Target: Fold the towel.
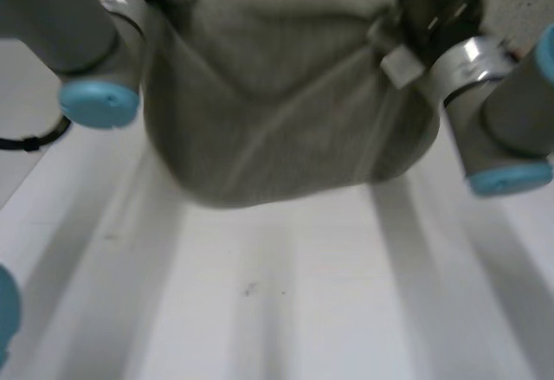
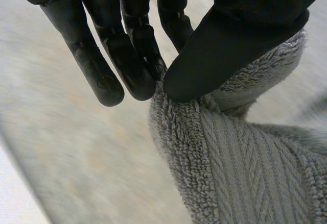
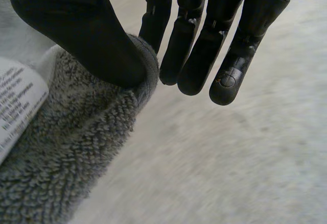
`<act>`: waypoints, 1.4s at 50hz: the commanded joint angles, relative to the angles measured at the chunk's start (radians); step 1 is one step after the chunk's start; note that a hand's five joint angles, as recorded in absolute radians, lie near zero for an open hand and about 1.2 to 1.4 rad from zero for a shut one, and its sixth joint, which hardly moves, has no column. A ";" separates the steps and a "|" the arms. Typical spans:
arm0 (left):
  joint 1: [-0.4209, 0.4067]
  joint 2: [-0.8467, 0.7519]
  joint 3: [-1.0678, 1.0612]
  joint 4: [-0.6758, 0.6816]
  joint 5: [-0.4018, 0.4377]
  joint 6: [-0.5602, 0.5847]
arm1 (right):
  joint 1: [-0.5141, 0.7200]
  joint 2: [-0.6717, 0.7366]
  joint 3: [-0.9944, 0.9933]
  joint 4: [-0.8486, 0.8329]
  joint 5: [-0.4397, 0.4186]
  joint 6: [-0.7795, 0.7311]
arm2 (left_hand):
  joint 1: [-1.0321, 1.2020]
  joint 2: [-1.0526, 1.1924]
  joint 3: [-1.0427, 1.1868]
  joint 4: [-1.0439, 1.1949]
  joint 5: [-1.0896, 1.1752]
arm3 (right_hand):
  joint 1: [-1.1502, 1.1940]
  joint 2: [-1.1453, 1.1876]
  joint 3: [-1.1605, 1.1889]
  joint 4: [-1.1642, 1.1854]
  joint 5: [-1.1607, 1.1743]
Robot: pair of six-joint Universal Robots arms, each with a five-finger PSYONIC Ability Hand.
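The white worktop [image 1: 286, 311] is smooth and plain, running from the near edge out to the far side. Over its far part hangs the towel [image 1: 277, 112], a grey cloth slung between the two arms, sagging in the middle with a rounded near edge. The head view gives this whole shape. The wrist views give the weave: looped terry pile, and in the left wrist view a flat band woven in a herringbone pattern along the towel [image 2: 230, 173].

The left arm [image 1: 78, 42] comes in at the left and the right arm [image 1: 493, 112] at the right, both grey tubes with light-blue caps.

The left hand [image 2: 235, 35] has straight fingers, and its thumb presses a bunched edge of the towel against them, pinching it. The right hand [image 3: 76, 25] does the same at a thick corner of the towel [image 3: 66, 157], thumb on top and fingers straight.

A white printed label [image 3: 15, 101] is sewn just beside that thumb. It shows in the head view as a small white tab [image 1: 400, 64].
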 commanded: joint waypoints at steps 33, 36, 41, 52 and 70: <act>0.150 0.379 -1.296 0.022 0.185 -0.043 | -0.278 0.062 0.313 0.781 -0.446 -0.278 | -0.711 -0.757 -0.761 -0.762 -0.745 | 0.449 0.230 0.215 0.203 0.252; 0.149 0.448 -1.304 0.022 0.190 -0.027 | -0.279 0.032 0.362 0.734 -0.444 -0.267 | -0.808 -0.854 -0.857 -0.859 -0.842 | 0.449 0.230 0.215 0.203 0.252; 0.137 0.534 -1.324 0.033 0.193 -0.027 | -0.279 0.007 0.436 0.657 -0.446 -0.266 | -0.846 -0.892 -0.896 -0.897 -0.880 | 0.449 0.230 0.215 0.203 0.252; -0.006 0.589 -1.390 0.085 0.134 -0.030 | -0.278 0.006 0.487 0.591 -0.443 -0.266 | -0.840 -0.886 -0.890 -0.892 -0.874 | 0.449 0.230 0.215 0.203 0.252; -0.123 0.474 -1.439 0.137 -0.099 -0.034 | -0.279 0.006 0.505 0.582 -0.444 -0.266 | -0.831 -0.878 -0.881 -0.883 -0.866 | 0.449 0.230 0.215 0.203 0.252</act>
